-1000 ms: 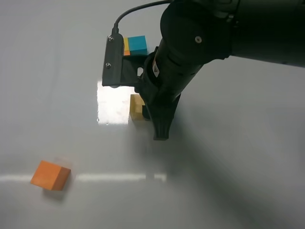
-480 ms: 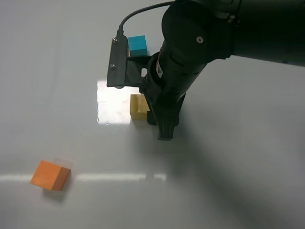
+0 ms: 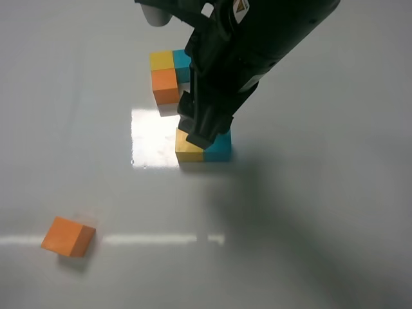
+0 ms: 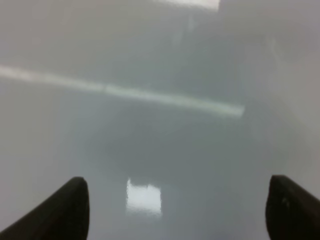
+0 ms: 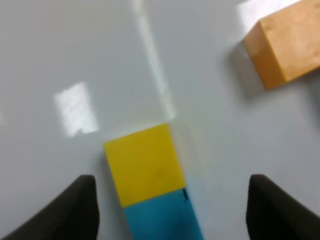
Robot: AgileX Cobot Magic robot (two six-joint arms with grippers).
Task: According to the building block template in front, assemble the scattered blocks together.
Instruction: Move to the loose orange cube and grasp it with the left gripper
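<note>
The building block template (image 3: 168, 72) lies at the back: a yellow, a teal and an orange cube in an L. In front of it a loose yellow block (image 3: 188, 149) and a loose teal block (image 3: 219, 147) sit side by side, touching. The loose orange block (image 3: 67, 236) lies alone at the front left. My right gripper (image 5: 172, 210) hangs open above the yellow block (image 5: 142, 164) and teal block (image 5: 162, 220), its fingertips (image 5: 75, 207) well apart from them. An orange cube (image 5: 285, 47), apparently the template's, shows beyond. My left gripper (image 4: 175, 210) is open over bare table.
The right arm (image 3: 251, 45) fills the upper middle and right of the exterior high view, hiding the table behind it. A bright light patch (image 3: 153, 138) lies on the glossy grey table just left of the yellow block.
The right gripper has opened, leaving the teal block beside the yellow one, and has risen. The template, half hidden before, now shows almost whole. The orange block has not moved.
</note>
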